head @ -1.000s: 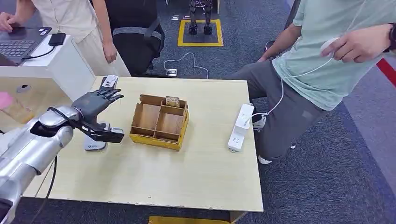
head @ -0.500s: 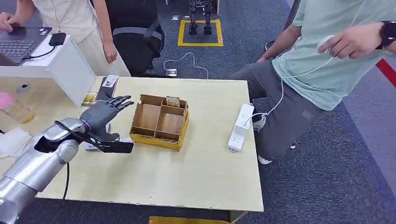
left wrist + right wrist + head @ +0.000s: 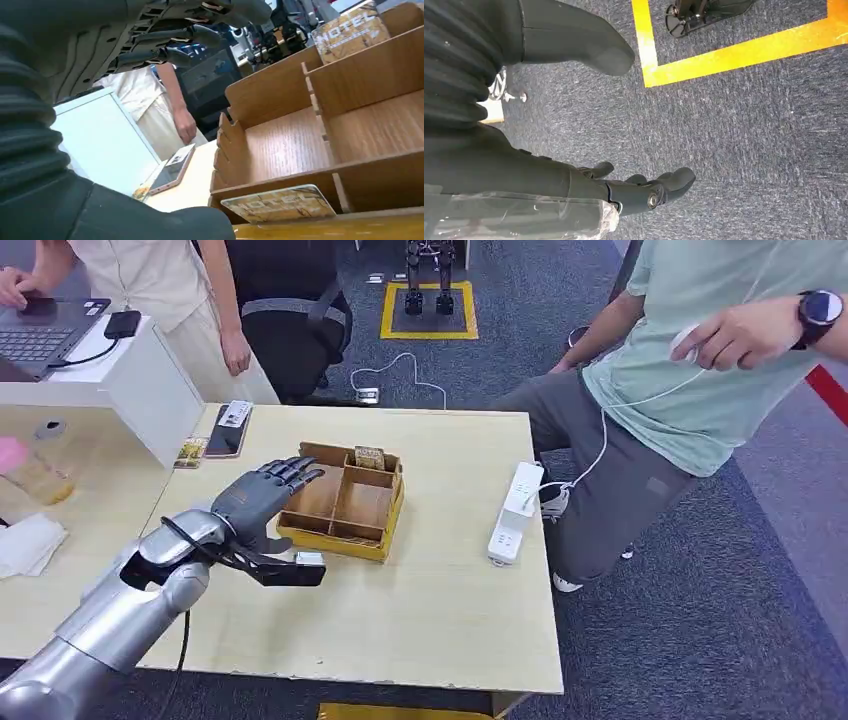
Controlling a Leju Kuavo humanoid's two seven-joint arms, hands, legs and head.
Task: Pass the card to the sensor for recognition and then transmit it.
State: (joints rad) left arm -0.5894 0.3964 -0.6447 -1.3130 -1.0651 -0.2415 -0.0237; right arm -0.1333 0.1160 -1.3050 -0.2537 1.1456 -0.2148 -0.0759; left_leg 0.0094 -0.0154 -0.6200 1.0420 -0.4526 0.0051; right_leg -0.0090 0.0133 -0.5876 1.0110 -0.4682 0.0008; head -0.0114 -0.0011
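Card (image 3: 309, 558) sits beyond the thumb tip of the left robot hand (image 3: 262, 502), not held; the other fingers are spread and reach out over the box's left compartment. Right robot hand (image 3: 644, 187) hangs over the carpet, loosely spread, holding nothing; so the left is the nearer one, by far. Key relation: the card is in the wooden box (image 3: 335, 535), just behind its near wall; the card leans upright, long axis along that wall, on the inside of it. My read: the coming move is to the right and slightly nearer, hand still open.

Counts, near to far: one box; three cards, namely one in the box's near slot, one upright (image 3: 369, 456) in the box's far slot, and what looks like a third (image 3: 190, 451) at the counter's far left; one power strip (image 3: 515, 512); one phone (image 3: 229, 426); two people beyond.
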